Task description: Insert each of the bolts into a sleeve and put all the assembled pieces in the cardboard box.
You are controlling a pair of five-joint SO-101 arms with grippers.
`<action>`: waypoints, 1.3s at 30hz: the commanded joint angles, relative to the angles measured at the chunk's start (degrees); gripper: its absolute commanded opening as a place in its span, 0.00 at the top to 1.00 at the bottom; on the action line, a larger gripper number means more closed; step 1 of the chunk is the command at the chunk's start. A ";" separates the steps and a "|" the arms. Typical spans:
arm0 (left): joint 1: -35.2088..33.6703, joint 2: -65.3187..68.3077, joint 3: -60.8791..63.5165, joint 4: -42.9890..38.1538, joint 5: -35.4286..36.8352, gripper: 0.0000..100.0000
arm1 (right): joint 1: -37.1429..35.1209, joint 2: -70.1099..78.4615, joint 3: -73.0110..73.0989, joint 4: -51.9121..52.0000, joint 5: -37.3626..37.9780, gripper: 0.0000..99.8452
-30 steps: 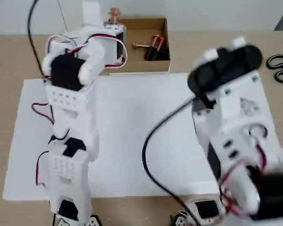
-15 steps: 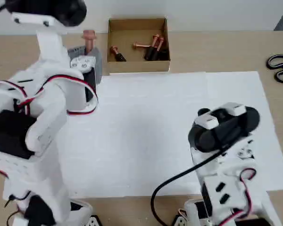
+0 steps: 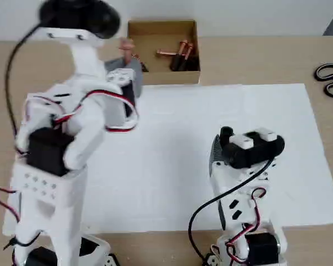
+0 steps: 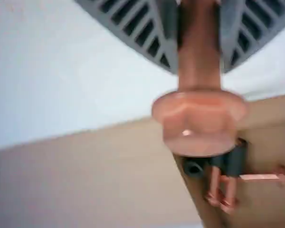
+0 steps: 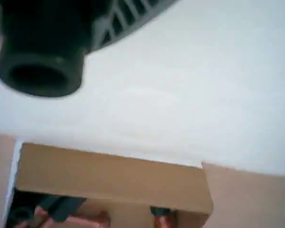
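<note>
The left hand (image 3: 124,69), clamped on a copper bolt (image 3: 126,46), has swung in against the left wall of the cardboard box (image 3: 161,81). The right hand (image 3: 215,154), gripping a black sleeve (image 3: 226,133), has drawn well back from the box. Bolt and sleeve are now far apart, so the insertion is not yet under way.

White arms (image 3: 50,194), black motors (image 3: 44,152), red wires (image 3: 115,95), black cable (image 3: 200,208), grey ribbed end effector fingers (image 4: 137,23)
</note>
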 commanded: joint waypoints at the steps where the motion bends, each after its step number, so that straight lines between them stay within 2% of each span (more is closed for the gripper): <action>1: 3.25 -2.02 5.41 -9.67 0.35 0.99 | -2.68 -0.84 2.55 -3.47 -0.44 1.00; 8: 8.53 -2.02 18.77 -24.70 0.35 0.99 | -14.90 -1.01 5.98 -8.04 -0.53 1.00; 15: 9.76 -2.02 24.57 -26.99 5.54 0.99 | -15.43 -1.10 5.71 -8.04 -1.05 1.00; 20: 9.76 -2.20 26.77 -29.27 6.51 0.99 | -15.25 -1.10 5.80 -8.04 -7.38 1.00; 26: 9.76 -8.00 28.62 -33.49 6.07 0.99 | -15.25 -1.10 6.07 -8.04 -7.74 1.00; 29: 9.67 -12.40 29.58 -33.85 2.90 0.99 | -15.25 -1.10 6.07 -8.04 -7.74 1.00; 33: 10.02 -15.21 37.05 -34.55 2.90 0.99 | -15.43 -1.10 6.15 -7.96 -7.74 1.00; 39: 11.34 -21.36 48.31 -49.32 2.55 0.99 | -15.52 -1.10 6.15 -7.87 -7.82 1.00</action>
